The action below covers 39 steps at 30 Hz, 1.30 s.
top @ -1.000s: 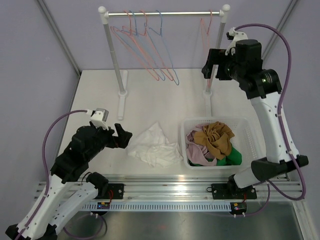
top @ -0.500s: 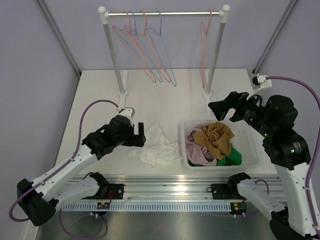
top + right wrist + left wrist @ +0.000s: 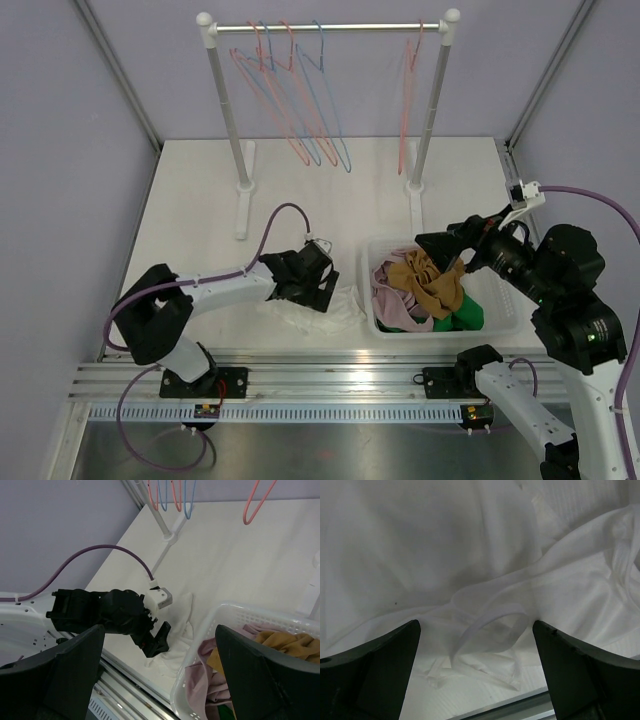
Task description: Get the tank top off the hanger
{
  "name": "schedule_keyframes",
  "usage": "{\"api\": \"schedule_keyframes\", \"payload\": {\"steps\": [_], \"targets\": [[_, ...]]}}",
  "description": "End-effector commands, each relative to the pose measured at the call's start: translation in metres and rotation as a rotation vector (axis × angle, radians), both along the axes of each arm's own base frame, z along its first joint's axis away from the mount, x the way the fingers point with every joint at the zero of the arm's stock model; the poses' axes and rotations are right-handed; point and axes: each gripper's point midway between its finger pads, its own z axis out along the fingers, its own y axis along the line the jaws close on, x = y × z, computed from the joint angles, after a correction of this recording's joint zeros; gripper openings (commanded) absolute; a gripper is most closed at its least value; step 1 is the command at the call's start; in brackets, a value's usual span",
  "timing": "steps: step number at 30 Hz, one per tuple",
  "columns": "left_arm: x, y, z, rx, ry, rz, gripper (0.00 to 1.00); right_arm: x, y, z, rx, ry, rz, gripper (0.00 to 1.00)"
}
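The white tank top [image 3: 347,306] lies crumpled on the table, left of the basket, with no hanger in it. It fills the left wrist view [image 3: 485,575], a strap loop between the fingers, and shows in the right wrist view [image 3: 186,622]. My left gripper [image 3: 325,291] is open, low over the tank top, its jaws spread to either side of the cloth [image 3: 476,632]. It also shows in the right wrist view [image 3: 161,641]. My right gripper [image 3: 441,248] is open and empty, held above the basket's left part [image 3: 160,630]. An empty red hanger [image 3: 408,100] hangs on the rail at the right.
A white basket [image 3: 500,312] of coloured clothes stands at the front right, also seen in the right wrist view [image 3: 200,670]. A clothes rack [image 3: 330,28] at the back carries several empty red and blue hangers [image 3: 295,110]. Its posts [image 3: 228,110] stand on the table.
My left gripper has moved right and down onto the tank top. My right arm has come forward from the rack's right post to above the basket.
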Motion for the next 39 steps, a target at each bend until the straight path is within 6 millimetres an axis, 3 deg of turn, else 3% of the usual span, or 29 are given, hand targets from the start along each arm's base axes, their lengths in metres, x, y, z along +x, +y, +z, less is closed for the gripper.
{"api": "schedule_keyframes", "payload": {"steps": [1,2,4,5,9,13,18,23,24,25,27,30,31,32,35,37,38,39], "targets": [[0.019,-0.023,0.007,0.007,-0.093,0.011,0.97,-0.01,0.005,0.009,0.027,-0.032,0.046,0.99],[0.017,-0.024,0.002,0.018,-0.083,0.001,0.93,-0.012,0.005,0.011,0.028,-0.037,0.045,0.99],[0.012,-0.025,-0.014,0.035,-0.052,-0.012,0.68,-0.016,0.004,0.013,0.028,-0.048,0.052,1.0],[0.009,-0.026,-0.019,0.03,-0.033,-0.018,0.46,-0.018,0.004,0.014,0.028,-0.054,0.055,1.0],[0.008,-0.022,-0.025,0.043,-0.038,-0.001,0.0,-0.023,0.003,0.016,0.023,-0.069,0.065,0.99],[0.017,-0.014,0.01,0.02,-0.127,0.047,0.0,-0.023,0.0,0.015,0.01,-0.07,0.051,1.0],[0.03,-0.013,0.102,-0.104,-0.312,0.086,0.0,-0.025,-0.01,0.017,0.0,-0.091,-0.006,1.0],[0.026,-0.011,0.17,-0.143,-0.409,0.055,0.0,-0.019,-0.034,0.016,-0.038,-0.08,-0.145,1.0],[0.025,-0.012,0.183,-0.16,-0.424,0.043,0.0,-0.014,-0.047,0.015,-0.063,-0.079,-0.222,0.99],[0.025,-0.019,0.203,-0.2,-0.448,0.028,0.0,-0.014,-0.056,0.016,-0.074,-0.08,-0.268,1.0],[0.022,-0.03,0.226,-0.244,-0.472,-0.038,0.0,-0.015,-0.079,0.021,-0.11,-0.096,-0.379,0.99],[0.017,-0.054,0.268,-0.332,-0.52,-0.135,0.0,-0.024,-0.094,0.03,-0.138,-0.116,-0.441,0.99],[0.016,-0.066,0.274,-0.343,-0.521,-0.161,0.0,-0.026,-0.096,0.031,-0.14,-0.117,-0.447,1.0],[0.015,-0.076,0.298,-0.388,-0.549,-0.199,0.0,-0.03,-0.099,0.034,-0.145,-0.118,-0.454,0.99],[0.011,-0.115,0.335,-0.436,-0.615,-0.295,0.0,-0.036,-0.103,0.039,-0.144,-0.137,-0.461,0.99],[0.014,-0.132,0.347,-0.432,-0.649,-0.323,0.0,-0.045,-0.107,0.047,-0.127,-0.166,-0.471,0.99],[0.022,-0.15,0.336,-0.382,-0.655,-0.343,0.0,-0.049,-0.109,0.05,-0.119,-0.177,-0.476,0.99],[0.023,-0.159,0.356,-0.414,-0.681,-0.347,0.0,-0.053,-0.112,0.052,-0.108,-0.186,-0.49,1.0]]}}
